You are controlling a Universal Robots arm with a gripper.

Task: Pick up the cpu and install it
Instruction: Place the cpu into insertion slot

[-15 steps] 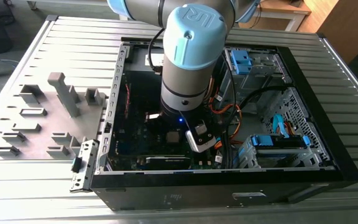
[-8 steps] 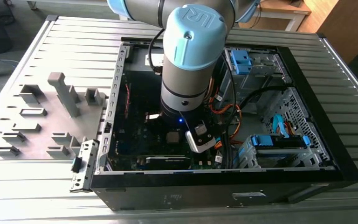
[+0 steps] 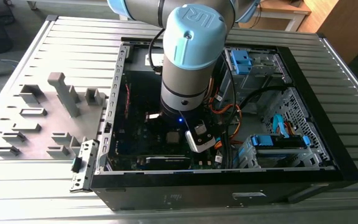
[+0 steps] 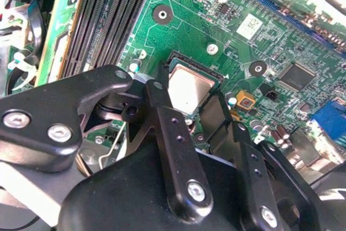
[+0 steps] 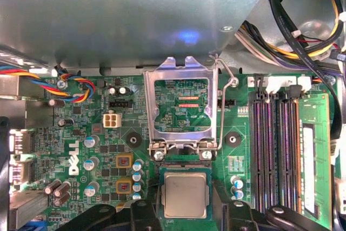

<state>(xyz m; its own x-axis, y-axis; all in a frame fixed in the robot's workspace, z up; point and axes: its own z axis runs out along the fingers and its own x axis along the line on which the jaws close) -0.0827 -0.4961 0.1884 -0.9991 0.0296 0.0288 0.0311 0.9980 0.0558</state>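
Jaws closed in on the chip at the socket.
The black gripper (image 4: 186, 106) has its jaws just the chip's width apart, seemingly pressing on opposite edges of the small flat square tan-grey metal cpu (image 5: 185, 195), which lies in the socket on the green motherboard (image 5: 108, 133). I judge this the seating step. The silver hinged retention frame (image 5: 181, 106) stands raised, not yet closed. Any release calls for the cpu lying flat.

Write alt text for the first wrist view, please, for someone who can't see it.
A tan-grey square cpu sits in its socket on a green motherboard, with the socket's metal cover flipped open beside it. Dark memory slots run along one side, and coloured wires lie at another edge.
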